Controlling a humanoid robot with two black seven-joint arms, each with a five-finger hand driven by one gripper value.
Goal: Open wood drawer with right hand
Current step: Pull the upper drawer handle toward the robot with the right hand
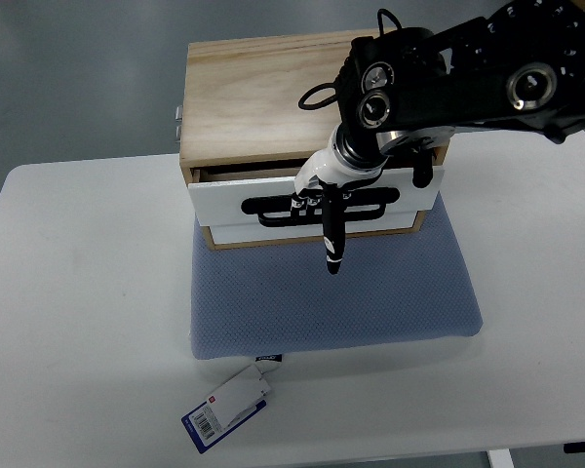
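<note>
Our right hand (pixel 322 210) sits at the front of the drawer (pixel 312 203). Its fingers (pixel 300 205) are hooked down into the long black handle (pixel 322 208), so the hand is closed on that handle. One dark finger sticks out straight past it and points at us over the mat.

Right under the hand, the drawer has a white front. It is already out a little way, and we can see a dark gap just behind the hand, between the white front and the wood box (pixel 273 97).

We think the drawer is light and stiff. It should slide straight if we pull evenly. The white front looks smooth and slippery, so the black handle slot is the best place to hold. The box looks light too, so it might slide along with the drawer if we tug hard.

Behind and above the hand, our arm comes in from the right, high over the box top, and the wrist bends down to the handle.

Below the hand lies a soft blue mat (pixel 331 292) under the box. Farther out is the white table (pixel 78 292), with a paper tag (pixel 229 408) near our edge.
</note>
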